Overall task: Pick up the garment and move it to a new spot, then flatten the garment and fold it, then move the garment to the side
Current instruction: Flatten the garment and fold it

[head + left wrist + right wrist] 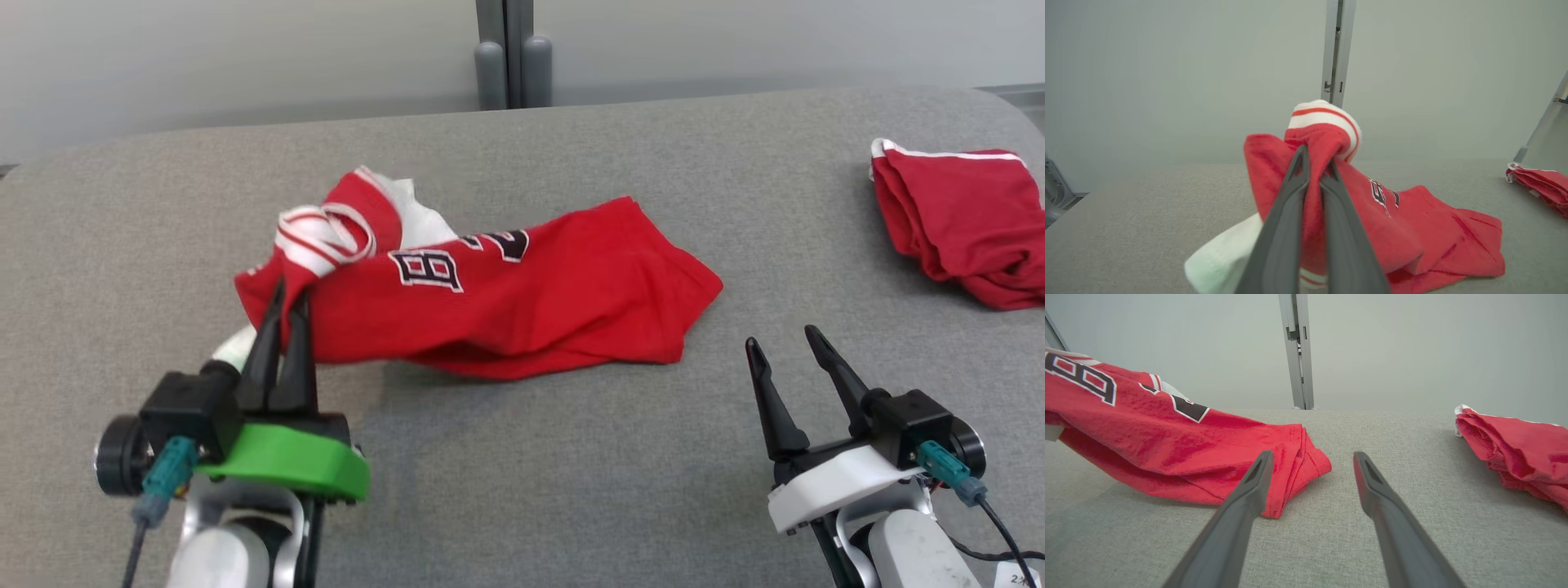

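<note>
Grey padded table has the crumpled red jersey left of centre, its striped-cuff end clamped tight in the left gripper, right gripper spread wide and empty near the other end, second red garment far right.

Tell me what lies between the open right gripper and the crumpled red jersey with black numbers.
Bare grey fabric surface, nothing else, separates the right gripper from the crumpled red jersey; the head view shows that stretch.
</note>
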